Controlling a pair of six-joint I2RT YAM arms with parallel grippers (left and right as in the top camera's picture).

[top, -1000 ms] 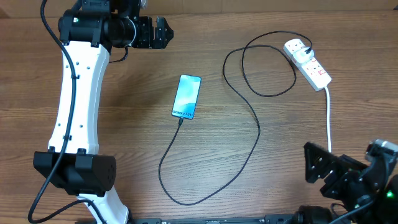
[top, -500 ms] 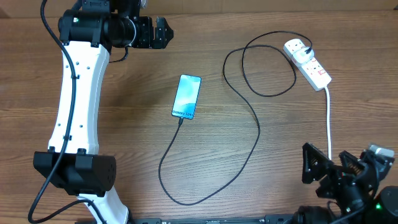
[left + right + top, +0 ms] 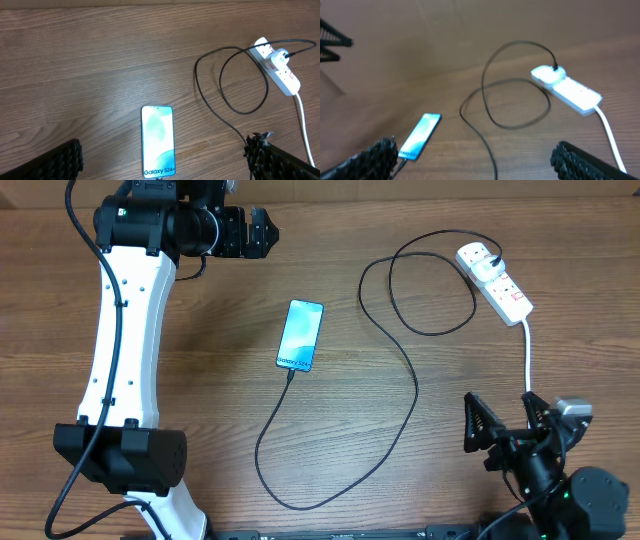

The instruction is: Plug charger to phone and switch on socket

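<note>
The phone (image 3: 301,335) lies flat mid-table, teal screen up; it also shows in the left wrist view (image 3: 158,141) and the right wrist view (image 3: 419,135). The charger cable (image 3: 415,395) runs from the phone's bottom edge in a long loop to its white plug in the socket (image 3: 494,281), a white power strip at the far right, also seen in the left wrist view (image 3: 278,67) and the right wrist view (image 3: 565,89). My left gripper (image 3: 260,232) is open and empty at the far left. My right gripper (image 3: 505,423) is open and empty near the front right.
The socket's thick white lead (image 3: 527,360) runs from the strip toward the front edge, close to my right gripper. The left arm's white link (image 3: 125,330) stretches along the left side of the wooden table.
My right gripper has swung left and away from the front right corner, toward the white lead. The left arm, phone, cable and socket have not moved.
</note>
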